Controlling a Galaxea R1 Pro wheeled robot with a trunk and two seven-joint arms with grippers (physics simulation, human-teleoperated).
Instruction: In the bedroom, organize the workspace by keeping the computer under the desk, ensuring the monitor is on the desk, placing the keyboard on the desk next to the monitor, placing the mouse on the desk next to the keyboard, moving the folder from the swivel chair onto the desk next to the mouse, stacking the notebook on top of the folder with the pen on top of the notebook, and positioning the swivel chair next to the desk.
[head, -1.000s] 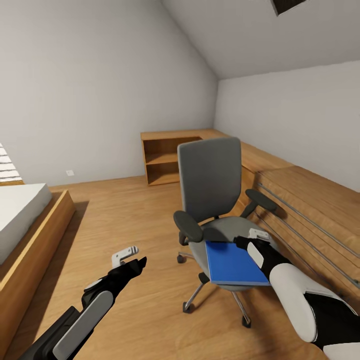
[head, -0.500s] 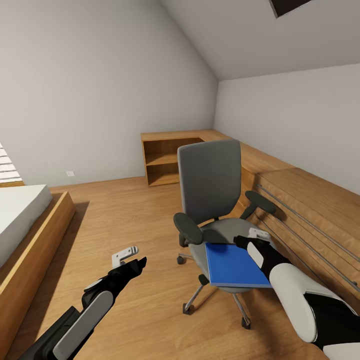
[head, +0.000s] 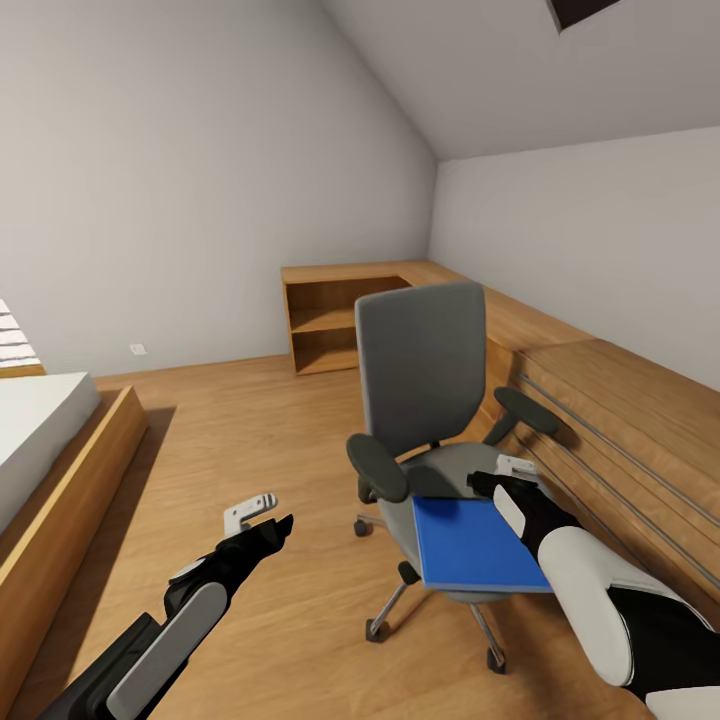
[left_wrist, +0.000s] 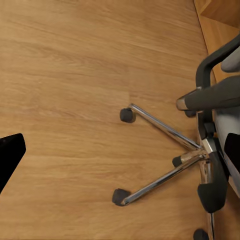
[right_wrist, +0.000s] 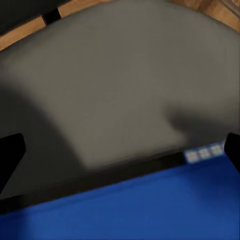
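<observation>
there, right tool (head: 497, 478) spread wide at folder's (head: 475, 545) far edge, gripping nothing.

even soft daylight, blurred wrist close-up

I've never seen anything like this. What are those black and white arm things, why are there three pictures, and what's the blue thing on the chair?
These are simulated camera pictures from a wheeled robot with two arms. The large picture looks down from its head: the left gripper hangs over bare wood floor, and the right gripper reaches over the swivel chair. The other two pictures come from small cameras by each gripper. The left one looks down at the chair's chrome legs and castors; the right one looks closely at the grey seat and the folder. That blue folder lies flat on the seat, overhanging its front edge. The right gripper's fingers sit at the folder's far edge, but I can't tell whether they grip it yet.
</observation>
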